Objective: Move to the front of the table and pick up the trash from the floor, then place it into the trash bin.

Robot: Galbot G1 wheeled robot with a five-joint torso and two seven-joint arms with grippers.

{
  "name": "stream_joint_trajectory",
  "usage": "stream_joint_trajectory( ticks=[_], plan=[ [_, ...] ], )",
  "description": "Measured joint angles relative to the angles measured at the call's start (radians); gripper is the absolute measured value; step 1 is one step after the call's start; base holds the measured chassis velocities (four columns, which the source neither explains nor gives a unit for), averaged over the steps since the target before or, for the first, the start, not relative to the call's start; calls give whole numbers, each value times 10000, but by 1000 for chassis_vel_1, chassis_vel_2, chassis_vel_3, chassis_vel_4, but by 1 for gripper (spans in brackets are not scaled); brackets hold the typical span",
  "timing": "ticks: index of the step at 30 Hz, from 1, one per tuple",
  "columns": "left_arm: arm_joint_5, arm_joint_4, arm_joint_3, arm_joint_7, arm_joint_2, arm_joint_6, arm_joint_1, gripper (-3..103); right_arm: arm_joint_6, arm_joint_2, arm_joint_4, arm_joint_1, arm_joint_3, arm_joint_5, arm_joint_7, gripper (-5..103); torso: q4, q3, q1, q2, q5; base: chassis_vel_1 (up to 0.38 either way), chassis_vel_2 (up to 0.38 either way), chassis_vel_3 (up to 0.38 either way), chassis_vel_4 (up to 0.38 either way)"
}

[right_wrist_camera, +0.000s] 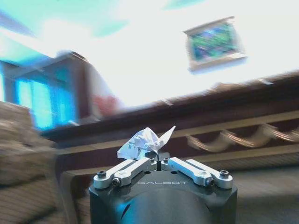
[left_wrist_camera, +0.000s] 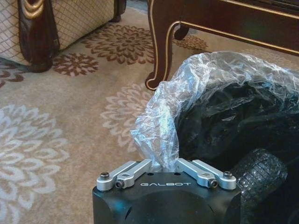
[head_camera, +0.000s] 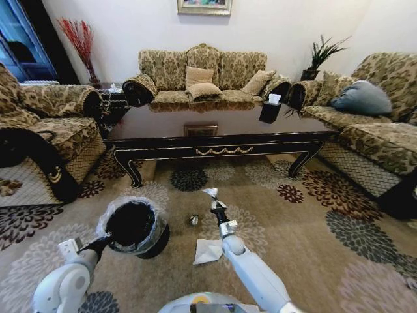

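Observation:
The trash bin, black with a translucent bag liner, stands on the floor in front of the table. My left gripper is shut on the bin's bag-covered rim at the near side. My right gripper is raised above the carpet to the right of the bin, shut on a crumpled white paper scrap. On the floor lie a white napkin beside my right arm and a small silvery ball between bin and gripper.
Patterned sofas flank the table, and another sofa stands behind it. A black tissue box sits on the tabletop. A curved table leg rises close behind the bin. Open carpet lies to the right.

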State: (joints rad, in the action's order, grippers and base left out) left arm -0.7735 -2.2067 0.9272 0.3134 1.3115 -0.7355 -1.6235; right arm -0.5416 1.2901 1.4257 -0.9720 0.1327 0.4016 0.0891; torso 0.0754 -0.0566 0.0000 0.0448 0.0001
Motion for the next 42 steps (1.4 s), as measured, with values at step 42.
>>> stream_joint_trajectory(
  ticks=[42],
  plan=[
    [255, 1401, -1683, -208, -417, 105, 1557, 2, -1093, -735, 76, 967, 3017, -1817, -2752, 35, 2, -1, 0, 0, -1, 0, 0, 0, 0]
  ],
)
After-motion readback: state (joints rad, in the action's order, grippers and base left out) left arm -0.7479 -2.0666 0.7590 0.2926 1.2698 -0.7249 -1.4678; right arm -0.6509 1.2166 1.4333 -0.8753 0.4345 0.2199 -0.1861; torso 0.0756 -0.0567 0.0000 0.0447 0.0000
